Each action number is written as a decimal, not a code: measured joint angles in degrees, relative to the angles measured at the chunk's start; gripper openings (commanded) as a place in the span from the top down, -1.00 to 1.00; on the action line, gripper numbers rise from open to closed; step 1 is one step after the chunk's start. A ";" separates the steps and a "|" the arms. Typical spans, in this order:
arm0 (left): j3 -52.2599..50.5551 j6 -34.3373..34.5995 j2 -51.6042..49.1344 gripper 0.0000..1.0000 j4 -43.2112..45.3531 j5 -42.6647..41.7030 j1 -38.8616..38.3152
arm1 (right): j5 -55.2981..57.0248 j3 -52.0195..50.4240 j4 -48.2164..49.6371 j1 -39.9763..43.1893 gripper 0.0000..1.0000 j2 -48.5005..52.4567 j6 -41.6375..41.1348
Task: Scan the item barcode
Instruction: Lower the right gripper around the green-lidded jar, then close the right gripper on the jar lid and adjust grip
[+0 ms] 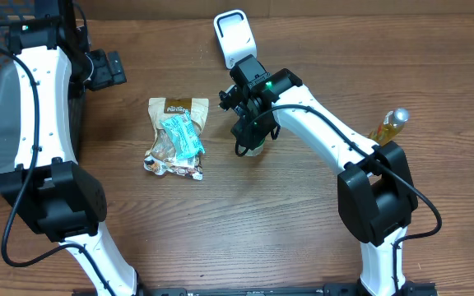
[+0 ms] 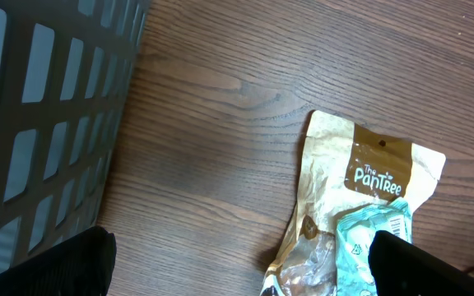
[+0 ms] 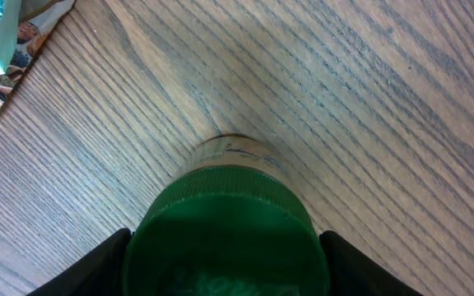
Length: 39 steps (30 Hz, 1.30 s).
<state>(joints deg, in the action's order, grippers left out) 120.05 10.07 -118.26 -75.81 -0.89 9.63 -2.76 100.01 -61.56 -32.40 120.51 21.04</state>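
A brown worktop point(image 1: 303, 238) with fine, streaky wood grain carries everything. The right end effector point(image 3: 225, 247) hangs straight over a small round jar point(image 3: 233, 152) that stands upright near the middle of the worktop, just right of a snack pouch point(image 1: 178, 138). The jar's green lid point(image 3: 220, 210) has a ribbed rim, and the two dark fingers point(image 3: 81, 271) flank it closely, one on each side; whether they press on it cannot be told. A smooth white scanner point(image 1: 233, 37) with rounded corners stands behind the jar, near the far edge. The pouch is crinkled tan paper with a glossy teal wrapper lying on it, flat on the wood. The left end effector point(image 2: 239, 247) is spread wide with nothing between its tips, hovering between the pouch and a grey plastic basket point(image 2: 48, 123) with a lattice of rectangular holes. A slim clear bottle point(image 1: 389, 125) of yellow liquid is at the far right.
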 measured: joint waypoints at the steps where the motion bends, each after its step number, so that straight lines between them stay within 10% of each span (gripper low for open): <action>1: 0.00 0.00 0.00 -0.99 0.00 0.00 0.00 | 0.00 0.00 0.00 0.00 -0.20 0.00 -0.13; 12: 0.00 0.00 0.00 -0.99 0.00 0.00 0.00 | 1.73 0.00 0.22 0.00 -0.01 0.00 -11.45; 25: 0.00 0.00 0.00 -0.99 0.00 0.00 0.00 | 4.15 0.04 -0.52 0.07 0.07 -0.11 -44.48; 39: 0.00 0.00 0.00 -0.99 0.00 0.00 0.00 | -3.02 0.11 -2.19 0.26 -0.66 0.00 -59.10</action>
<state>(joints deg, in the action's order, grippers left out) 120.05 10.07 -118.26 -75.81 -0.89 9.63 -5.78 100.12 -63.75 -32.14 120.51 -38.06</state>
